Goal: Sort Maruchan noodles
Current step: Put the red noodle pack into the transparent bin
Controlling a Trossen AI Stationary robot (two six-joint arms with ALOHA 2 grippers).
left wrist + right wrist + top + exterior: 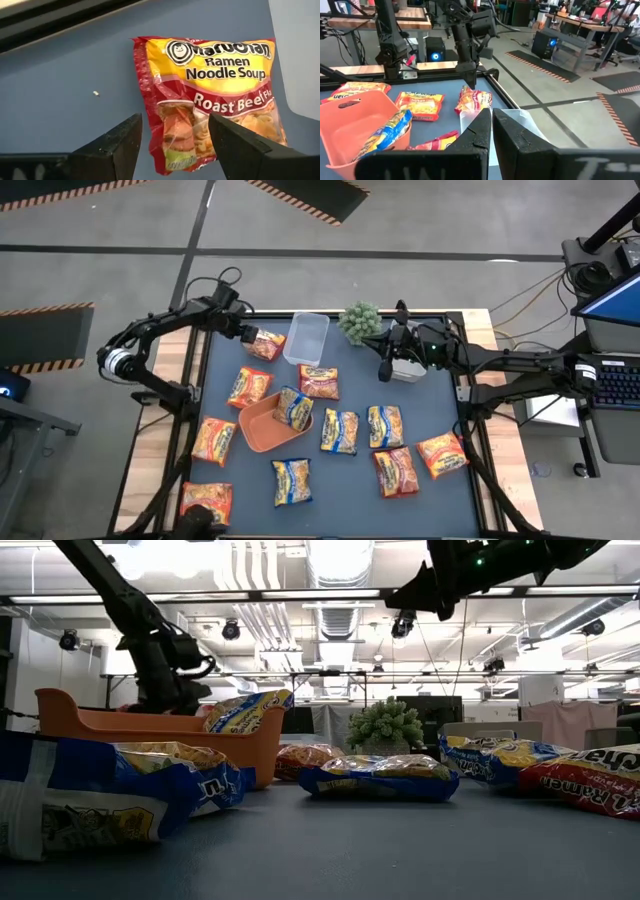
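We see even, bright light from overhead: in the low view, ceiling strip lights (300, 593) glare white and wash out the upper room. On the blue table (430, 490) shadows are soft and short. In the low view the nearest yellow-and-blue packet (90, 805) at the table's near edge is blurred, while the small green plant (385, 725) reads sharper. In the left wrist view the red Roast Beef packet (210, 95) is crisp; the left gripper's fingers (115, 147) are dark and slightly soft.
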